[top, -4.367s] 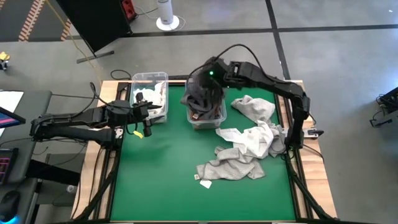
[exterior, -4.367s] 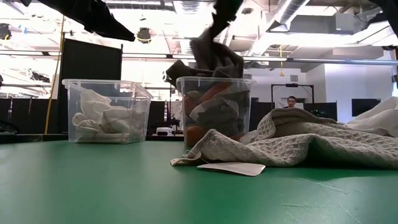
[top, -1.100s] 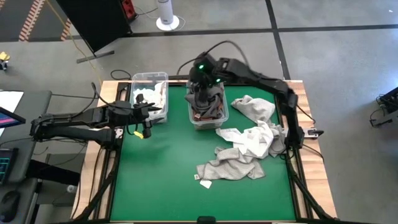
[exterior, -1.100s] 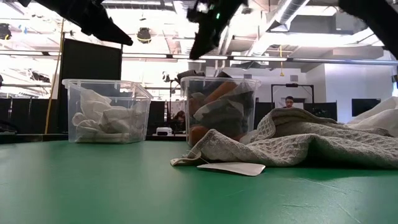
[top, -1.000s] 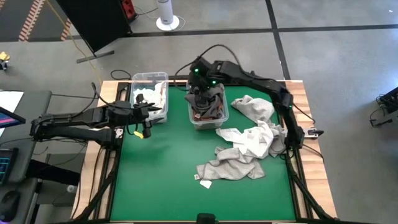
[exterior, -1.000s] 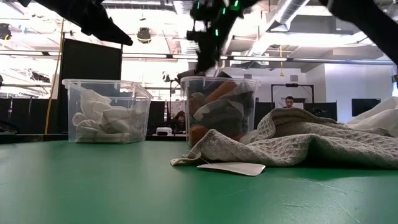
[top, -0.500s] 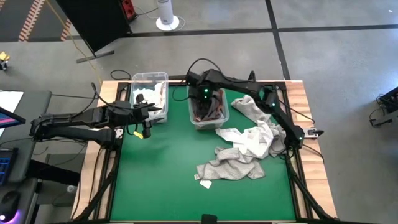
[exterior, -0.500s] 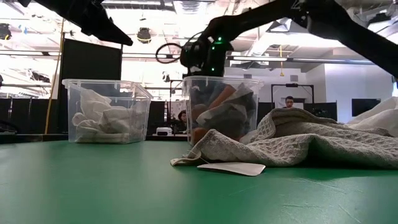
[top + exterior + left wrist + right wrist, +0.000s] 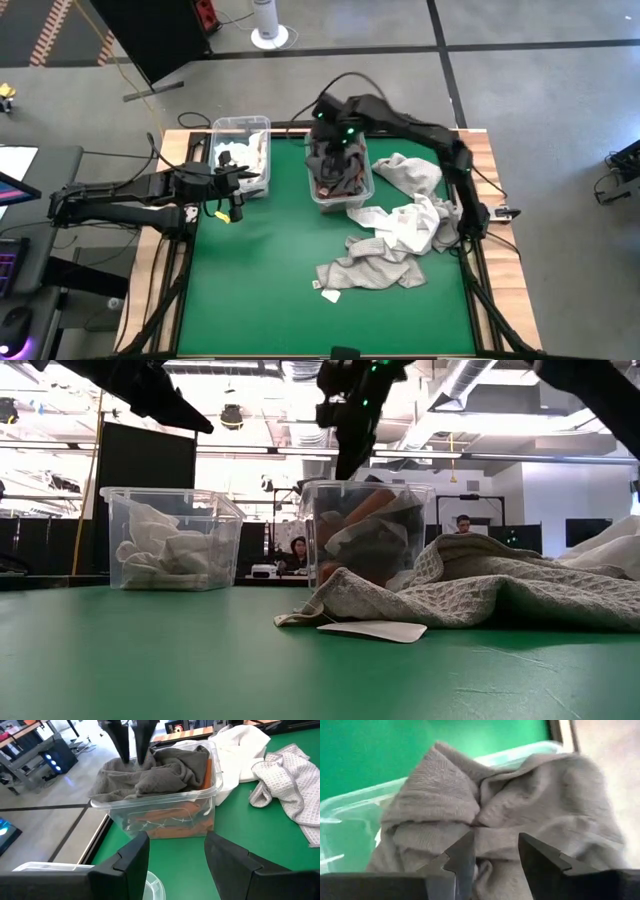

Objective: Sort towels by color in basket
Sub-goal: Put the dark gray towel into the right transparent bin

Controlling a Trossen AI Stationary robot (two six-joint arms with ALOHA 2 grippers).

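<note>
The right gripper [image 9: 495,851] has come back up over the middle bin [image 9: 340,175], fingers partly closed, most likely on the dark grey towel [image 9: 485,815] it pushed down half a second ago. That towel now sits crumpled atop rust-orange cloth [image 9: 170,827]; lighter towels [image 9: 400,235] wait on the table. The left gripper [image 9: 175,865] hovers open, empty, by the other bin [image 9: 240,155].

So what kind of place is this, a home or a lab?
Probably a robotics lab or workshop: a green table on a bare concrete floor, exposed ceiling ducts, and desks beyond.
</note>
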